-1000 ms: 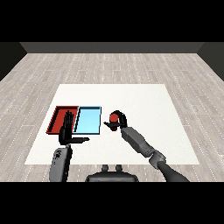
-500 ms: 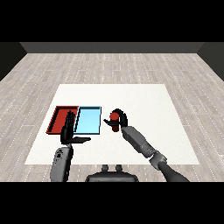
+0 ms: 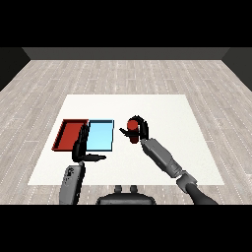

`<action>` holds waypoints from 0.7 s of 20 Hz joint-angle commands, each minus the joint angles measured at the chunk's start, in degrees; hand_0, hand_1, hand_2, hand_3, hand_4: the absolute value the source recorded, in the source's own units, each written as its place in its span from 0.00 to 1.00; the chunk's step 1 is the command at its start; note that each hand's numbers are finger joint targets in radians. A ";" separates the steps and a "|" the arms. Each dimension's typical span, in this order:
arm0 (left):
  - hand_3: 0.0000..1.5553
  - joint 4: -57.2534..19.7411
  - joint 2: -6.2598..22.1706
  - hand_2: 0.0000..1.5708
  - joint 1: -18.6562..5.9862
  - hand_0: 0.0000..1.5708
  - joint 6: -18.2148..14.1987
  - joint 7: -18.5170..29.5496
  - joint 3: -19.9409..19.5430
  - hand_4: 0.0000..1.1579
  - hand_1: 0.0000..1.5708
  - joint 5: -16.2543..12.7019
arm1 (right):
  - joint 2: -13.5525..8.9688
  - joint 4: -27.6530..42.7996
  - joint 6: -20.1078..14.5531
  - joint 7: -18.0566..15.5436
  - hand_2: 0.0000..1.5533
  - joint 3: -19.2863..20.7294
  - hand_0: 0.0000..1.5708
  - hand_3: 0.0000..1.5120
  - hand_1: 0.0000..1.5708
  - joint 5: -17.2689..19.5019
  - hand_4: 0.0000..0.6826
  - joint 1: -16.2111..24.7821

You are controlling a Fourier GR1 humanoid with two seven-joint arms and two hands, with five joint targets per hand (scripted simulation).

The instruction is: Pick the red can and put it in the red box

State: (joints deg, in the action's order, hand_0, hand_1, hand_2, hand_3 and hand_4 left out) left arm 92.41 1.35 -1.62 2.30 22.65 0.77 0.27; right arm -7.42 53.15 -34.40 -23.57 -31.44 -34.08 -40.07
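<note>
Head view: white table (image 3: 162, 110) on grey plank floor, dark wall behind. Red tray (image 3: 69, 134) touches light blue tray (image 3: 101, 136). Right hand (image 3: 141, 126) curled round red can (image 3: 132, 132), right of blue tray; can partly hidden. Left hand (image 3: 82, 146) fingers straight, covering tray edges.

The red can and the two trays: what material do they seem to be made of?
The red can looks like painted metal, judging only by its smooth cylinder shape. The red tray and the light blue tray look like matte plastic: flat even colour, thin raised rims. None is certain.
</note>
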 commanded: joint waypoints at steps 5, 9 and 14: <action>0.00 2.28 -1.06 0.00 -0.75 0.00 1.76 -3.79 2.95 0.00 0.00 -1.52 | -5.54 21.38 -5.70 6.88 0.94 -0.10 0.97 0.93 0.97 7.28 0.88 7.06; 0.00 3.09 -0.78 0.00 -0.37 0.00 4.72 -5.41 5.04 0.00 0.00 -2.69 | -4.43 25.61 -7.53 8.82 0.94 -0.63 0.97 0.93 0.97 11.25 0.88 10.27; 0.00 0.83 -1.34 0.00 -5.33 0.00 2.38 -9.53 8.83 0.00 0.00 -0.36 | -7.11 33.68 -5.50 9.77 0.94 0.67 1.00 0.93 1.00 13.90 0.91 12.19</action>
State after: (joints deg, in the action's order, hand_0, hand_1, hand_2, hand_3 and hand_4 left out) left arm 95.59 0.25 -4.34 3.75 14.22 8.71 -0.64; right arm -13.00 81.04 -40.53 -14.47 -31.21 -22.82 -30.43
